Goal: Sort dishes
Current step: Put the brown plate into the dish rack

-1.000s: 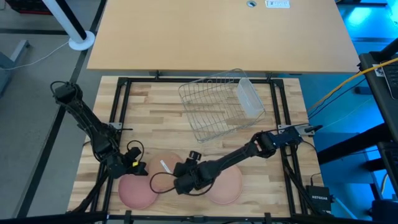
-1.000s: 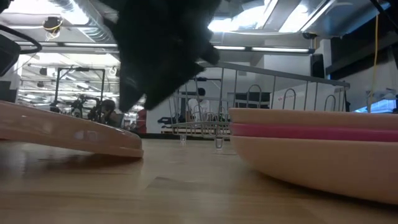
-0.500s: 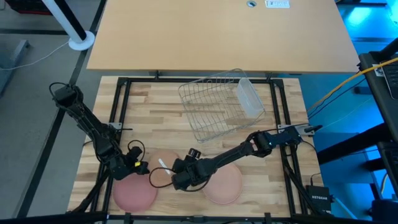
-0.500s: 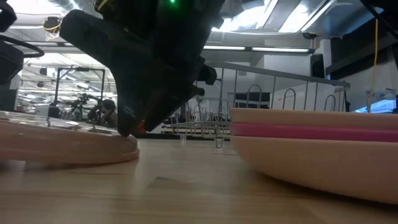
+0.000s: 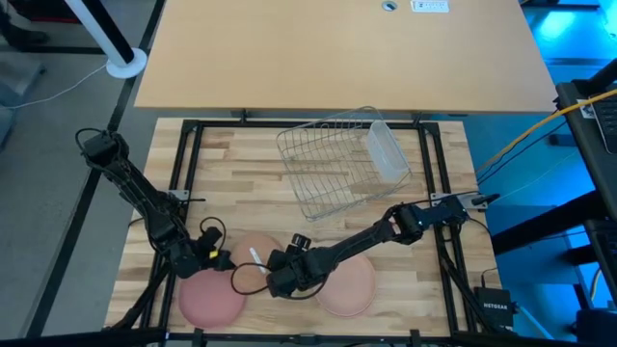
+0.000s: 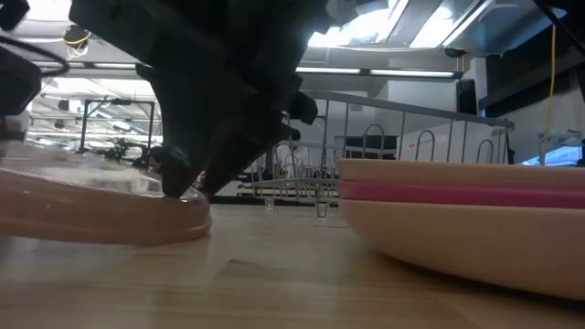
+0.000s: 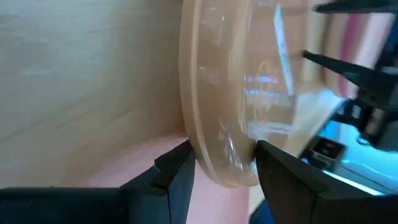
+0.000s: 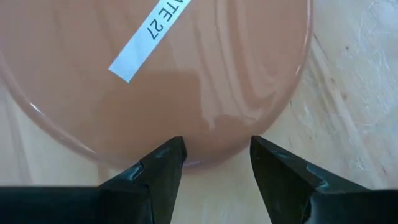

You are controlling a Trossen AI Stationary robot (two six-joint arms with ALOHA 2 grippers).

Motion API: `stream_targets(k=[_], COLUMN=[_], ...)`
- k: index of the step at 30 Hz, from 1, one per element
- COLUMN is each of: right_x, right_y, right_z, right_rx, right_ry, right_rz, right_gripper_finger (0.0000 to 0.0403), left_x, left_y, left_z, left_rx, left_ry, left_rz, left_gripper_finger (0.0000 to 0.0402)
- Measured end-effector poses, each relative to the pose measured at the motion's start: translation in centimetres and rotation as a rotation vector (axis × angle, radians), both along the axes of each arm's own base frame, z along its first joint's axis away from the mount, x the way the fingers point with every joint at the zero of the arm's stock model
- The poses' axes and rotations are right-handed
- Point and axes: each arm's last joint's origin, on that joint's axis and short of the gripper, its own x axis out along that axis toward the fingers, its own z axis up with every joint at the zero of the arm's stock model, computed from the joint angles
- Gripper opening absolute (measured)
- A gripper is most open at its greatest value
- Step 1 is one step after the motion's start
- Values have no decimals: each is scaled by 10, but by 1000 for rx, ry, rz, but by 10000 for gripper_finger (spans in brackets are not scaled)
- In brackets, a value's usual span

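The tan-brown plate (image 5: pixel 253 262), with a white label, lies near the table's front edge between the magenta-pink plate (image 5: pixel 212 297) and the pale peach plate (image 5: pixel 347 284). Both of those rest flat on the table. My left gripper (image 5: pixel 207 253) is at the tan plate's left edge and open around its rim. My right gripper (image 5: pixel 275 280) is open at the plate's near right edge. Its fingertips (image 8: pixel 171 152) stand on either side of the rim (image 8: pixel 211 163), and I see no contact. In the low view the tan plate (image 6: pixel 101 206) sits about level. My left gripper has the tan-brown plate's rim (image 7: pixel 221 155) at its left edge between its two open fingers, one on each face. The fingers come slanting down from the table's left. The plate sits about level, with the pink plate (image 7: pixel 124 168) showing just beneath the fingers.
A silver wire rack (image 5: pixel 333 164) stands at the back middle of the table, with a clear plastic cup (image 5: pixel 386 152) at its right side. Black frame rails (image 5: pixel 188 164) run along the table's left and right sides. Bare wood lies between the rack and the plates.
The tan-brown plate was tilted, with its left side raised and its right edge low. It has come down to about level. My right gripper has come down and a little toward the table's left, to the plate's right edge.
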Motion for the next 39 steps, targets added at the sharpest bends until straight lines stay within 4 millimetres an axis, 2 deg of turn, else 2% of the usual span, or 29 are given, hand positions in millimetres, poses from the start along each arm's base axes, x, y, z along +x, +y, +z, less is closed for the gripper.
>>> stream_targets(k=[9,12,17,21,29,34,39], right_x=[7,6,5,1,-14,-31,-45], right_y=[2,2,3,7,22,30,30], right_z=[0,0,0,-2,52,98,115], right_rx=[13,3,-8,-28,-138,-248,-323], right_ry=[-66,-64,-55,-18,-77,-143,-155], right_rz=[12,13,33,64,68,48,34], right_gripper_finger=[197,197,197,197,197,197,197], left_x=[5,6,7,7,6,6,9], left_y=[-4,-5,-6,-5,-2,-1,-2], left_z=[7,9,16,20,32,40,55], left_rx=[47,53,19,27,38,35,39], left_ry=[-112,-135,-174,-214,-286,-349,-487], left_rz=[-56,-78,-74,-56,-51,-33,2], left_gripper_finger=[151,119,41,35,35,35,35])
